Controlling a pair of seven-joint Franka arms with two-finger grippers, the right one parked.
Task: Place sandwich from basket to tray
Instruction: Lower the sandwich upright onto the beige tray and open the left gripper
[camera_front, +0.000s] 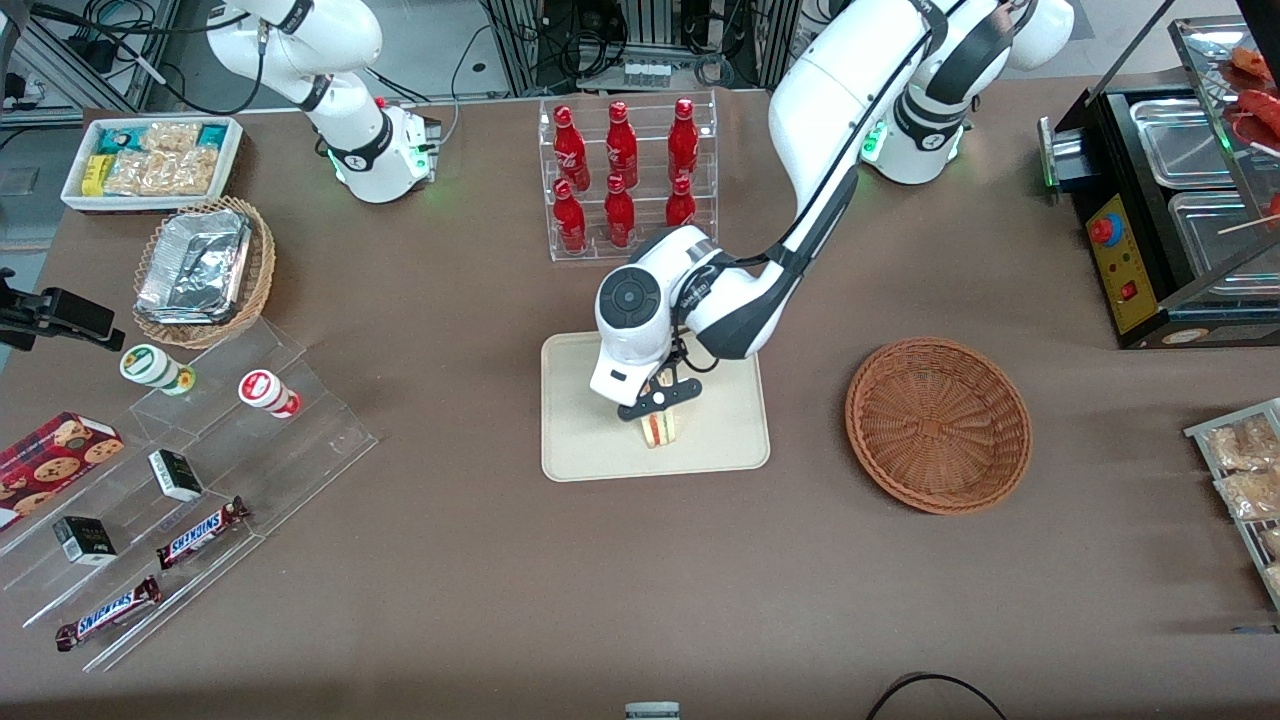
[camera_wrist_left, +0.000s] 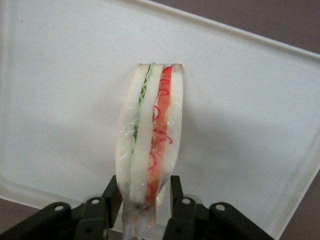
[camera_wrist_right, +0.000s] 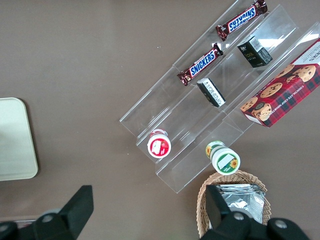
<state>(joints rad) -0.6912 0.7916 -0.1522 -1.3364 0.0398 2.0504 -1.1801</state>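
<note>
Toward the parked arm's end of your bench (camera_front: 480, 600) you have the white bin of packaged snacks (camera_front: 152, 160) and, nearer the front camera, the tan wicker basket (camera_front: 259, 288) holding a foil container (camera_front: 193, 266). Nearer still is the clear stepped display (camera_front: 200, 480), with two small round tubs (camera_front: 157, 367), a cookie box (camera_front: 50, 458), two small dark boxes and two Snickers bars (camera_front: 201, 532) on its steps.

Midway along the bench stands the clear rack of red bottles (camera_front: 625, 175). The cream tray (camera_front: 720, 440) lies nearer the front camera than that rack, and your hand (camera_front: 657, 403) hangs directly over it, its fingers pinching the sandwich (camera_front: 658, 428) from both sides. The wrist view shows it plainly: the two dark fingers (camera_wrist_left: 111, 194) press against the bread on either flank of the sandwich (camera_wrist_left: 150, 135), which stands on edge with its red and green filling (the cut edge) facing the camera and the pale tray (camera_wrist_left: 250, 100) beneath it. You cannot tell whether the wedge already touches the tray surface.

The reddish-brown basket (camera_front: 938, 425) sits on the bench toward the working arm's end, well apart from the tray, with nothing in it. At that end you also see a black warmer with metal pans (camera_front: 1160, 210) and a rack of bagged snacks (camera_front: 1245, 480).
</note>
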